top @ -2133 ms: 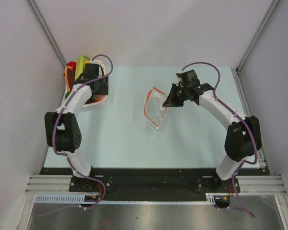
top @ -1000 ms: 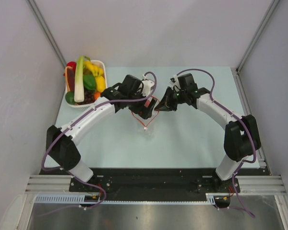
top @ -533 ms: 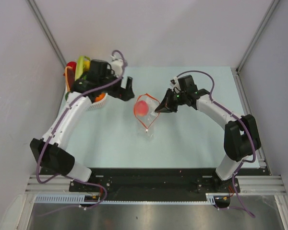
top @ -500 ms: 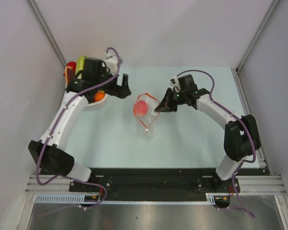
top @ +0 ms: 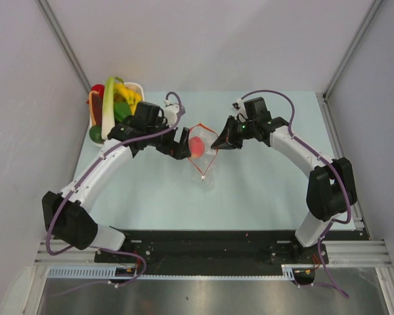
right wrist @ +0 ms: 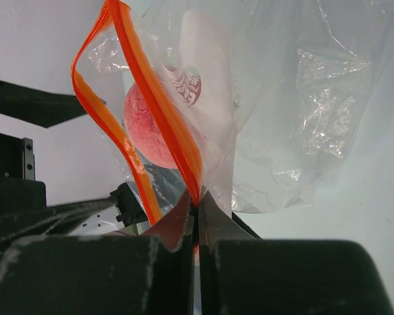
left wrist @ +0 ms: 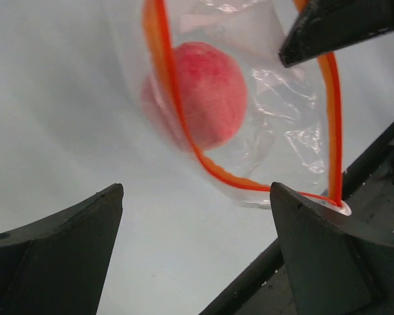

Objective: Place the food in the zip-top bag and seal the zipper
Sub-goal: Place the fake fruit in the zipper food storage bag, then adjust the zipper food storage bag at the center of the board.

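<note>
1 zip-top bag [top: 207, 157] hangs above mid-tabletop [top: 262, 190], clear and crinkly, its orange-red zipper [left wrist: 167, 85] gaping, with 1 pinkish-red round toy fruit [left wrist: 210, 92] inside. The right fingers [right wrist: 196, 213] are pinched tight on the bag's rim; the left fingers [top: 181, 146] hang spread and empty just beside the mouth. 1 white basket [top: 139, 86] in the far-left corner holds the other toy food [top: 118, 108], too heaped to count. 1 round red emblem [right wrist: 187, 85] shows through the plastic, its writing unreadable
</note>
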Tool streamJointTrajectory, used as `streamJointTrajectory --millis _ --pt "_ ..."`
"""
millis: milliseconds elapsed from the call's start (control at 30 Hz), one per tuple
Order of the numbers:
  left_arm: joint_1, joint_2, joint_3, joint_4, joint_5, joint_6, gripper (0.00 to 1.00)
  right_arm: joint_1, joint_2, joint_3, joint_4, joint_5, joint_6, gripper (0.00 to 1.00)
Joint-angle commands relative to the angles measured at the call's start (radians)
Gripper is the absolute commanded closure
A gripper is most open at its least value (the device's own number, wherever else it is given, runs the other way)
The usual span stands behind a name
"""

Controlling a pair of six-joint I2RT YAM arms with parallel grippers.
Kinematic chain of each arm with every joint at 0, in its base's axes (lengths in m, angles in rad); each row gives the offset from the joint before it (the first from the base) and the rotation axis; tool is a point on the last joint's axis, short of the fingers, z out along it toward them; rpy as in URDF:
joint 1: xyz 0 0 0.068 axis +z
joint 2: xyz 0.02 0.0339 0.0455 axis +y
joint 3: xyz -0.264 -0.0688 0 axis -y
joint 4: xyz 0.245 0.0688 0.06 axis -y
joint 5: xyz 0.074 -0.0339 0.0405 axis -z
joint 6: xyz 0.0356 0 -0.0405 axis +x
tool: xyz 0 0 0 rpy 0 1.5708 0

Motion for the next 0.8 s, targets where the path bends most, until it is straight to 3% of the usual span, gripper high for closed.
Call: streamJointTrajectory --millis 0,100,133,233,333,500,600,767 --pt "-0.048 0.020 0.000 0.085 0.013 -0.044 0.05 -0.001 -0.017 0.042 -0.010 -0.008 -0.024 1.00" --pt "-0.052 0.074 0.034 0.060 0.028 -0.044 0.24 0.000 -0.030 0.036 -0.013 0.002 -0.038 1.00" --pt "-0.051 0.083 0.040 0.052 0.033 -0.039 0.45 -0.001 -0.033 0.034 -0.016 0.007 -0.043 1.00" --pt "-0.051 0.073 0.058 0.029 0.050 -0.047 0.79 -0.006 -0.045 0.034 -0.025 0.019 -0.067 1.00" --pt "-0.051 0.040 0.080 0.017 0.051 -0.049 1.00 0.002 -0.079 0.022 -0.021 0.057 -0.107 1.00" --pt "-0.054 -0.001 0.199 -0.104 0.047 -0.009 1.00 0.057 -0.125 0.100 -0.150 0.236 -0.257 1.00" --pt "-0.058 0.020 0.250 -0.185 -0.036 0.046 1.00 0.059 -0.128 0.120 -0.212 0.352 -0.337 1.00" --pt "-0.060 0.043 0.221 -0.218 -0.058 0.082 1.00 0.082 -0.077 0.178 -0.318 0.384 -0.411 1.00"
